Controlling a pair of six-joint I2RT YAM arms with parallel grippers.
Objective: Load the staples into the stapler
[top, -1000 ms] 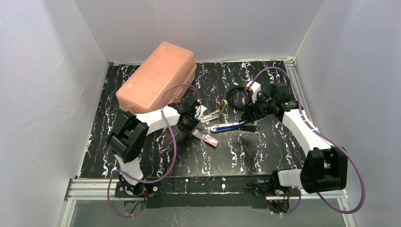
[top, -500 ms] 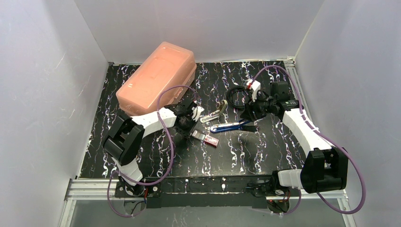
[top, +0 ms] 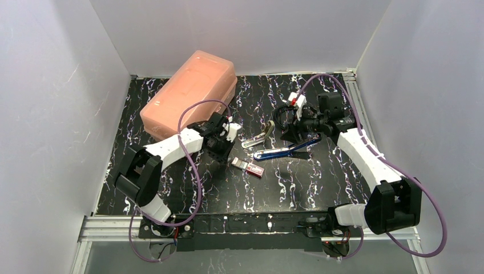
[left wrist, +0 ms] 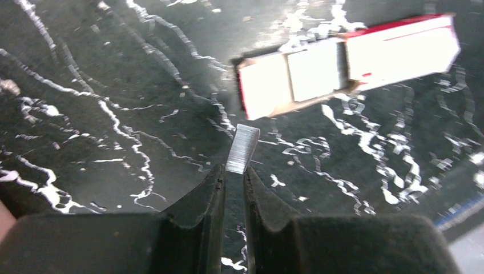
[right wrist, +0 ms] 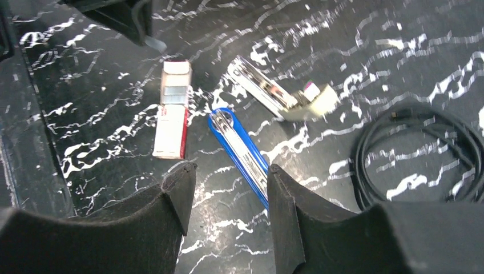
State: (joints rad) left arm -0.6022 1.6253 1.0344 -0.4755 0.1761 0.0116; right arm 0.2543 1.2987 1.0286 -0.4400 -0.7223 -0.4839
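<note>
Left claw pinches a staple strip by its very tip, staples box lying at its four o'clock, right claw spread above the open stapler, and any jolt could drop or snap that strip!

Left wrist view: staples box is blown out white, so we can't read its label. Just beside the box, the staple strip has its lower end buried between the fingers of the left end effector. Well off from the box, only a blurred sliver of the blue stapler shows, cut by the frame edge. Right wrist view: beside the box, the stapler's near end goes behind a finger of the right end effector; beyond it the black cable runs out of frame.
</note>
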